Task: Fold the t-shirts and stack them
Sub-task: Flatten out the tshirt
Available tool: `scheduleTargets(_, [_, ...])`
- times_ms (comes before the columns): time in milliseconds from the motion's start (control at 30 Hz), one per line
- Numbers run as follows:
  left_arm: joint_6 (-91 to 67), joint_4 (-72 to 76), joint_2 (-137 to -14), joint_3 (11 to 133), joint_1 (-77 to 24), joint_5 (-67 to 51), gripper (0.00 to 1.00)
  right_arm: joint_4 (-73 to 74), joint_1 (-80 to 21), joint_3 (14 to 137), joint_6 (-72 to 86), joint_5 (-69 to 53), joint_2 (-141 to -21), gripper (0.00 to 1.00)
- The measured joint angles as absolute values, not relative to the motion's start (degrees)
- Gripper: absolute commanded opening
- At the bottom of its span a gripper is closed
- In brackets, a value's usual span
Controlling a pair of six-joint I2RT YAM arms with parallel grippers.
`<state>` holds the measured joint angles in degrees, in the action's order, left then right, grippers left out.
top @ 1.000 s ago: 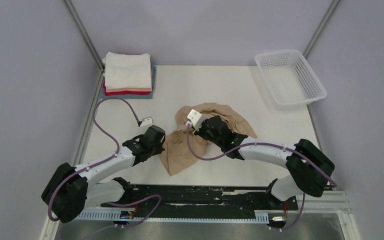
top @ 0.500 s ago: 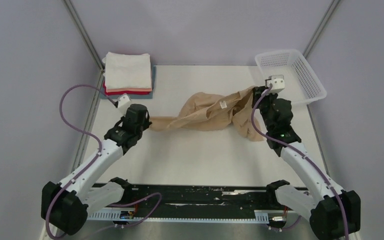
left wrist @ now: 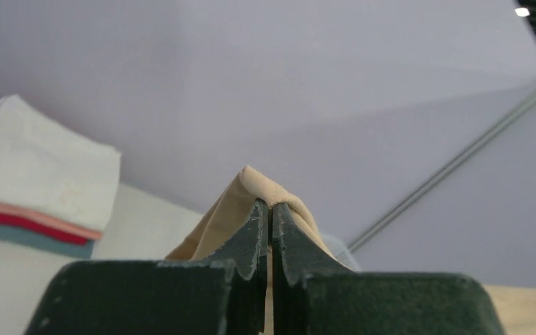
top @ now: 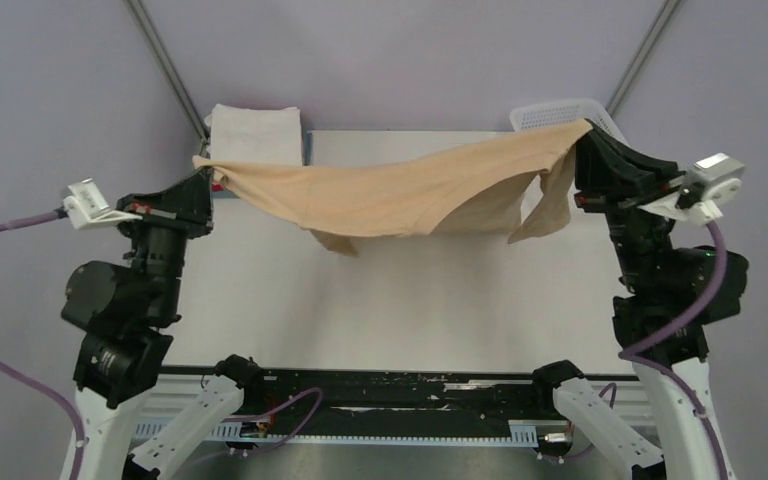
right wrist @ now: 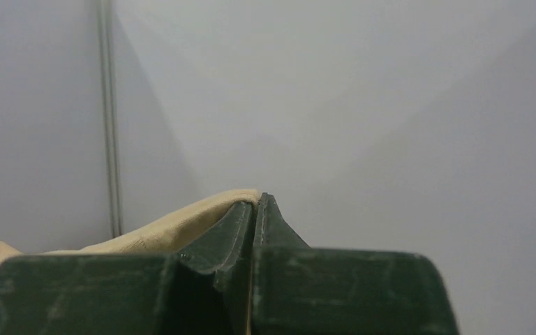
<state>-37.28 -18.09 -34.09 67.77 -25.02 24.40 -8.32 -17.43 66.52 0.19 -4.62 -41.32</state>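
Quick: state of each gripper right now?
Left gripper: shut on one end of the tan shirt, held up off the table.
Right gripper: shut on the shirt's other end.

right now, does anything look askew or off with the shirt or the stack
The tan t-shirt hangs unevenly between the left claw and right claw: its middle sags, and a loose flap dangles near the right claw. The folded stack looks tidy.

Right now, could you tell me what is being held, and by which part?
The tan t-shirt, stretched in the air: the left gripper pinches one end, the right gripper the opposite end. Whether hem or shoulders cannot be told.
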Motion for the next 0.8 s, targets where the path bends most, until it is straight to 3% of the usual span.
scheduleTargets(433, [-32.91,-19.35,-34.04,95.68,-25.02,5.04,0.00,-2.07,-17.43,94.76,1.23,-16.23,-43.38,0.00])
scheduleTargets(800, [-30.63,-19.68,-45.80,97.10,-25.02,14.68,0.00,-1.58,-17.43,96.03,0.19,-11.68,-55.16,0.00])
